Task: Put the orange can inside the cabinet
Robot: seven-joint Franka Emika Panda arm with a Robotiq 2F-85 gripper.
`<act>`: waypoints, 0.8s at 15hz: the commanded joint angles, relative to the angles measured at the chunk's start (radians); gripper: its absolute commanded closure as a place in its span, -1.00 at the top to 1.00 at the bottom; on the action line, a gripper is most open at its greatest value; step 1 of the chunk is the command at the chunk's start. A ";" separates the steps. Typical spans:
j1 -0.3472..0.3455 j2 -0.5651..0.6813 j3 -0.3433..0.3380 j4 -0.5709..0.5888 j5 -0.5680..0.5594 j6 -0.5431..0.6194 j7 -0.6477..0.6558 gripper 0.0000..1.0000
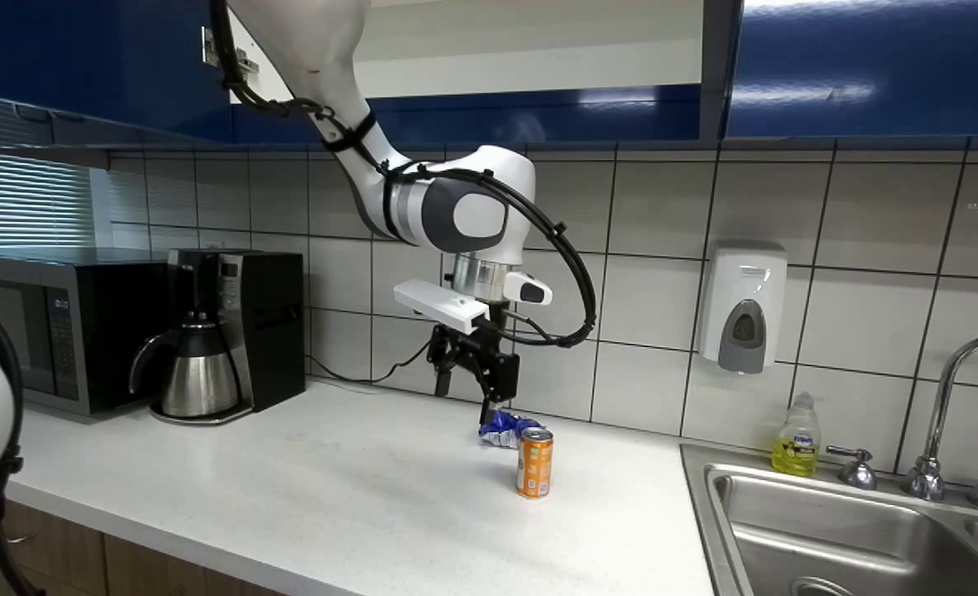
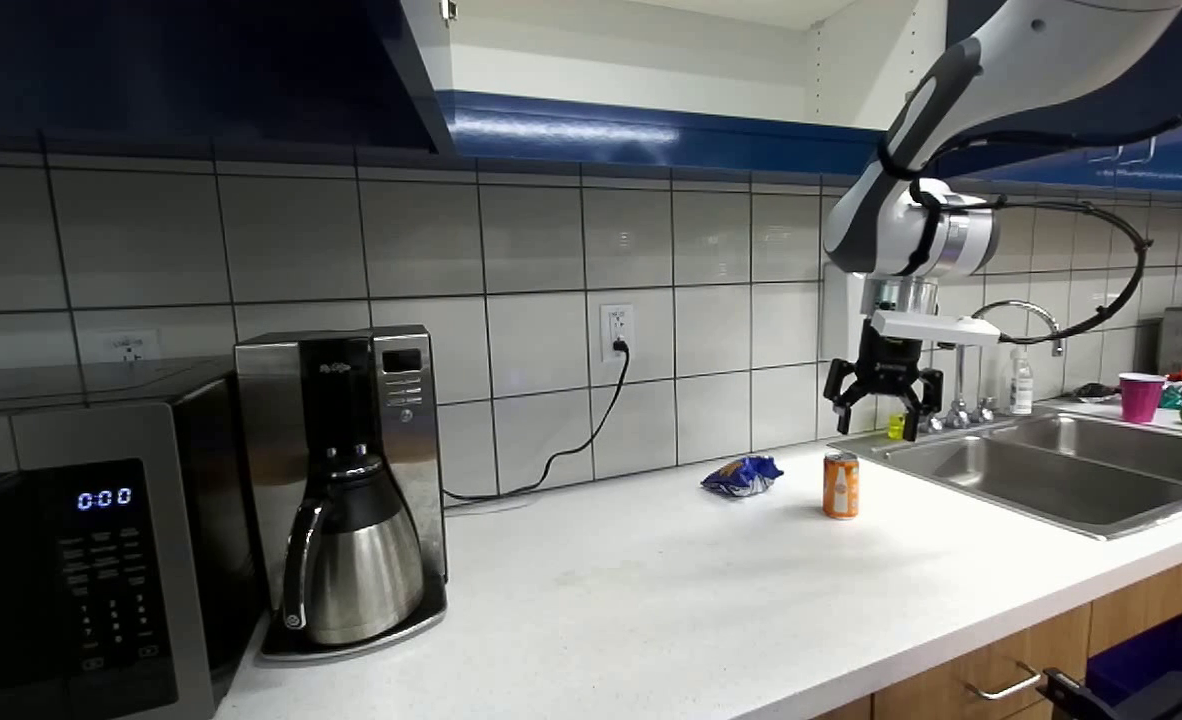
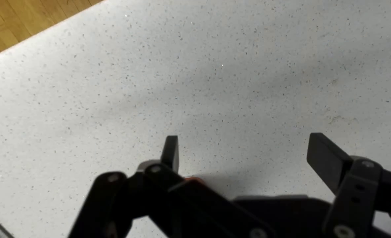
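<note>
Orange can [image 1: 534,463] stands upright on the counter [image 1: 357,497] in both exterior views, between its wall edge and front edge, toward the edge that meets the sink [image 1: 707,513]. Crumpled blue wrapper [image 2: 742,476] lies near the wall edge, close to the can. Gripper [image 2: 877,425] hangs over the counter, apart from the can; jaws released, parted wide. Cabinet [image 2: 631,60] above the wall edge stands open, pale interior showing.

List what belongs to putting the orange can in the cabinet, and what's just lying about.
Part of the job:
small orange cylindrical can with silvery top
glossy dark blue wall cabinet with pale interior
open black fingers

Just there:
crumpled blue wrapper-like object
steel coffee pot with black handle
black boxy microwave
clear bottle of yellow liquid
</note>
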 commanded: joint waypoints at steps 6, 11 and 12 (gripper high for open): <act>-0.015 0.020 0.028 -0.005 -0.039 0.061 0.020 1.00; -0.024 0.078 0.022 0.025 -0.024 0.077 0.001 1.00; -0.026 0.095 0.021 0.035 -0.024 0.080 -0.001 1.00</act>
